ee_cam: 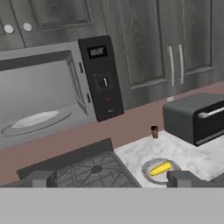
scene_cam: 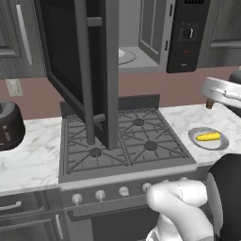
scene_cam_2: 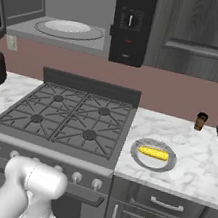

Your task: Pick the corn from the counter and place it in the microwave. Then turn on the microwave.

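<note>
- Corn: yellow cob lying flat on a small grey plate, on the white marble desk just beside the stove, at the stove's 3 o'clock.
- Brown bottle: upright on the desk at 1 o'clock from the plate, near the wall.
- Microwave: mounted above the stove, door swung open; grey interior with a round turntable; control panel with knob on its right side.
- Claw: released, jaws wide apart, grasping nothing; in the hand view the corn sits just inside the right fingertip.
- Dark countertop oven: on the desk at 2 o'clock from the corn.
</note>
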